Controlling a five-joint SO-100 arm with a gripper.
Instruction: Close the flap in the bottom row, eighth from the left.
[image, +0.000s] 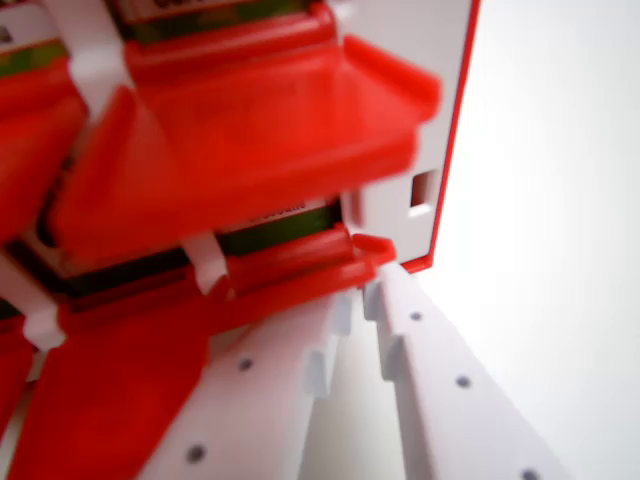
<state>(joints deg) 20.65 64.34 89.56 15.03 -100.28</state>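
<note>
I am very close to a red and white flap board (420, 110). A large red flap (250, 140), blurred, fills the upper left and leans out toward me. Below it a lower red flap edge (300, 270) runs across, with a dark card strip showing above it. My gripper (362, 292) rises from the bottom edge, its two white toothed fingers (440, 380) narrowing to tips right under that lower red edge, at the board's red corner (415, 262). A thin gap shows between the fingers and nothing is held. I cannot tell which row or position these flaps have.
White clips (205, 262) hold the flaps at their hinges. To the wrist view's right of the board's red border lies a plain pale surface (560, 250). More red plastic (90, 400) fills the lower left.
</note>
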